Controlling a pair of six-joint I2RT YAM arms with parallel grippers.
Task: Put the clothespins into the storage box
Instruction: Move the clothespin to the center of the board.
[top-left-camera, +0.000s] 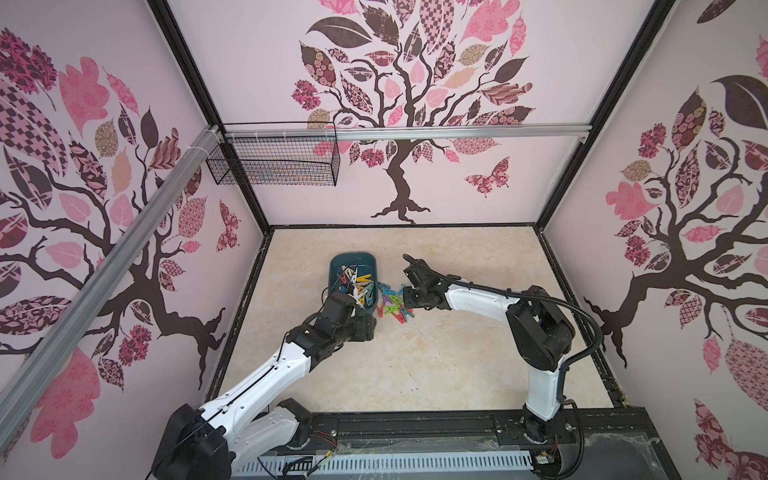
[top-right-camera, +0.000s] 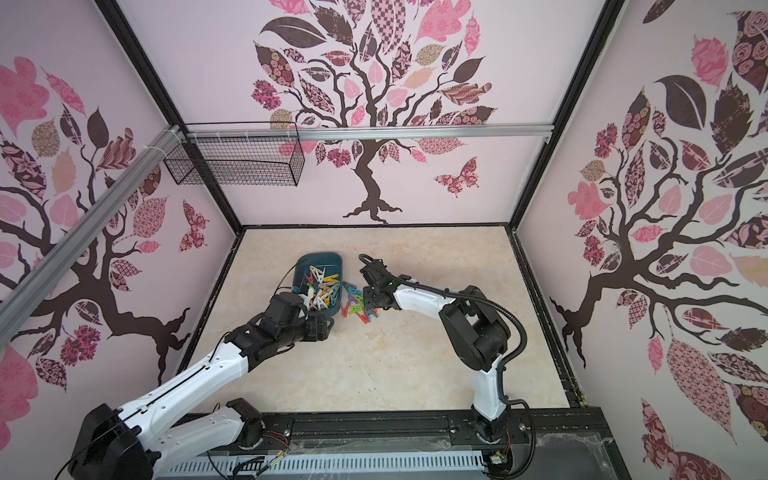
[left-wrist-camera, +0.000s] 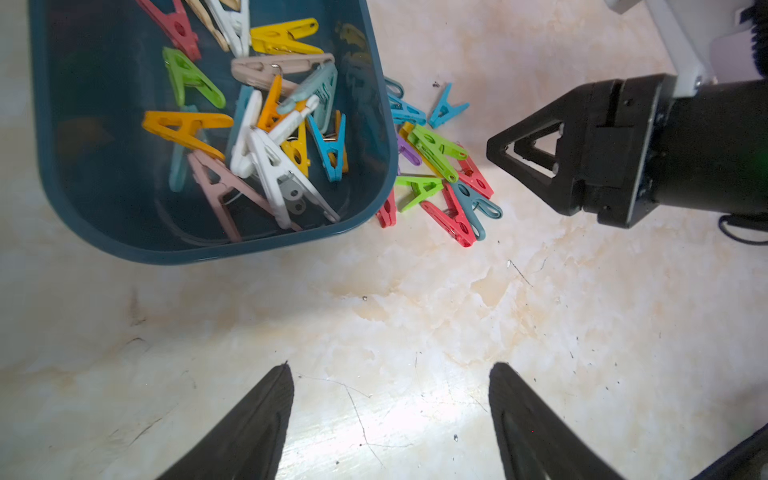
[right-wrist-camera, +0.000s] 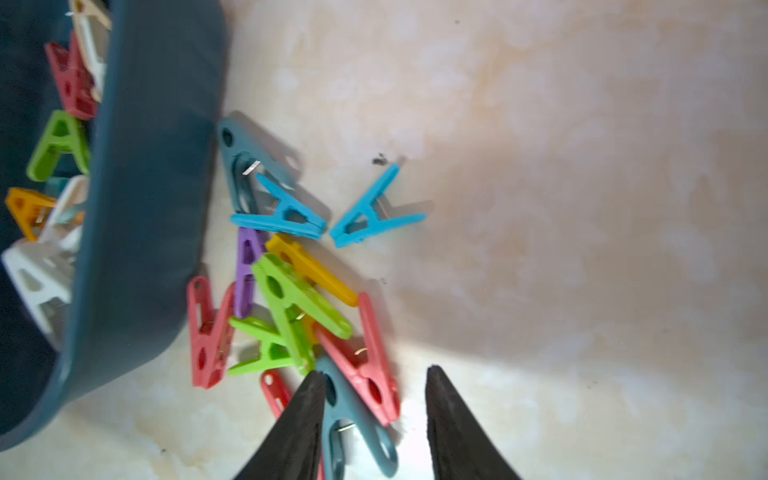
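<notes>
The dark teal storage box (top-left-camera: 353, 262) (top-right-camera: 321, 259) (left-wrist-camera: 208, 252) (right-wrist-camera: 153, 199) sits on the table with several clothespins (top-left-camera: 360, 287) (left-wrist-camera: 257, 124) inside. A loose heap of clothespins (top-left-camera: 393, 306) (top-right-camera: 358, 308) (left-wrist-camera: 440, 183) (right-wrist-camera: 291, 299) lies against its right wall. My right gripper (top-left-camera: 404, 297) (left-wrist-camera: 523, 151) (right-wrist-camera: 376, 372) hangs open just over the heap's near end. A grey-blue peg (right-wrist-camera: 353, 419) and a red peg (right-wrist-camera: 372, 374) lie between its fingers, not clamped. My left gripper (top-left-camera: 353, 305) (left-wrist-camera: 390, 368) is open and empty over bare table by the box's near end.
A black wire mesh basket (top-left-camera: 274, 163) (top-right-camera: 237, 162) hangs from the aluminium rail (top-left-camera: 457, 134) at the back left, well above the table. Patterned walls close in three sides. A black track (top-left-camera: 415, 428) with both arm bases runs along the front edge.
</notes>
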